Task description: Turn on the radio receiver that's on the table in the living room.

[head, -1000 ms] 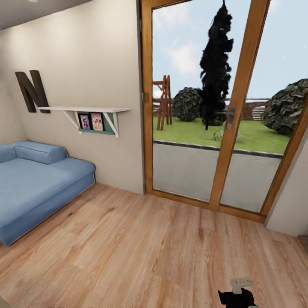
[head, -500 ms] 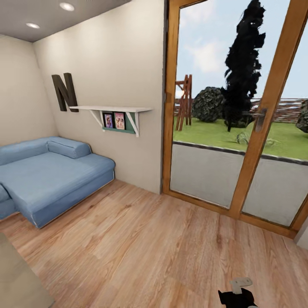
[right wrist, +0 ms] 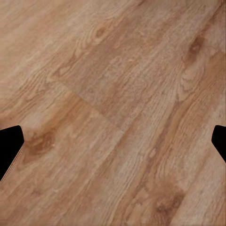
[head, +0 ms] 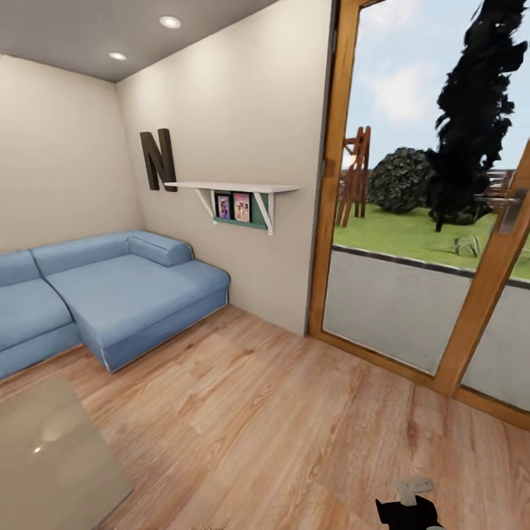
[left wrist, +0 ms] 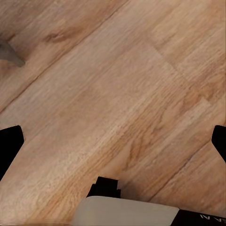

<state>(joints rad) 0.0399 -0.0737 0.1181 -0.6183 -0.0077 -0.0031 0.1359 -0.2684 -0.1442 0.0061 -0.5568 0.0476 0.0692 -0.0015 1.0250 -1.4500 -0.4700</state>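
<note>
Camera's swung left: the blue sofa is fuller in view now, and a corner of the glossy coffee table has come in just in front of it. No radio on that corner yet. Both jaws spread wide over the wood floor, gripping nothing.

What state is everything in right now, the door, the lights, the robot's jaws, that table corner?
Glass door: shut, handle level.
Ceiling lights: on.
Table: glossy corner in view, bare.
Shelf: holds two upright framed photos.
Sofa: unoccupied.
Left gripper: jaws wide apart, over wood floor.
Right gripper: jaws wide apart, holding nothing.
</note>
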